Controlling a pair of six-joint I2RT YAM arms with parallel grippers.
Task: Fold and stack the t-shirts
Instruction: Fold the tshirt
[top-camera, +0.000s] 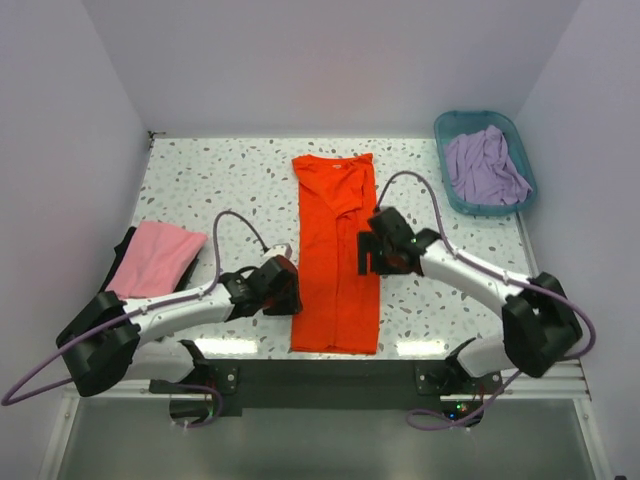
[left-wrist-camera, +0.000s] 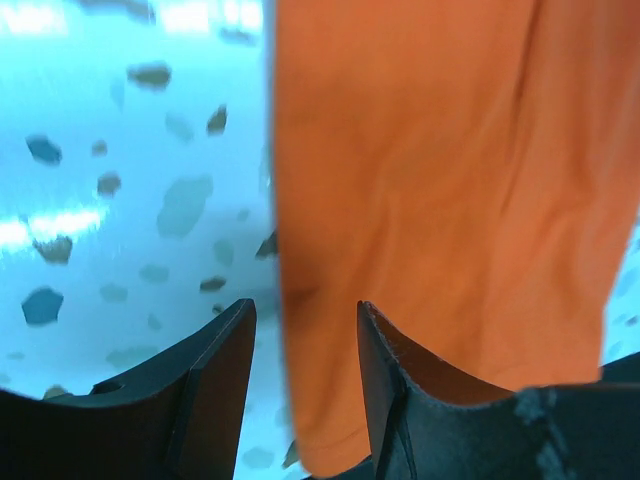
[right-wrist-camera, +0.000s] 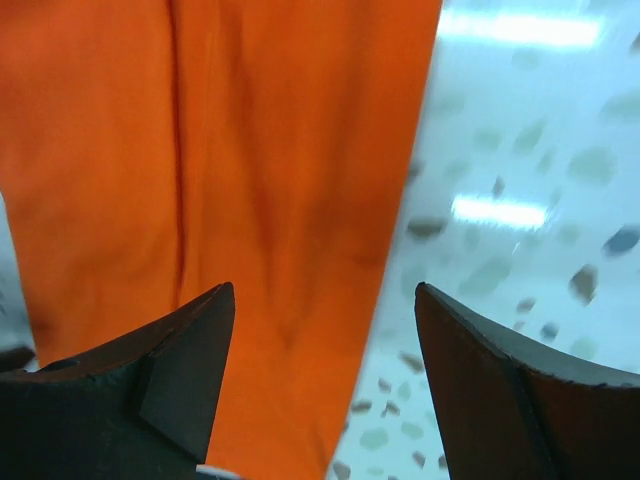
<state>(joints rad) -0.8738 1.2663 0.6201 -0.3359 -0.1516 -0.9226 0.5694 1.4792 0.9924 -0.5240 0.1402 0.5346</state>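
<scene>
The orange t-shirt lies flat mid-table, folded lengthwise into a long narrow strip with its collar at the far end. My left gripper hovers at the strip's left edge near the hem. Its jaws stand apart in the left wrist view, with the orange cloth edge beneath them and nothing pinched. Over the strip's right edge, my right gripper is wide open above the orange cloth. A folded pink t-shirt rests on a black t-shirt at the left. The lavender t-shirt lies crumpled in the basket.
The teal plastic basket stands at the table's far right corner. White walls close in the speckled table on the left, back and right. The arm bases and cables sit along the near edge.
</scene>
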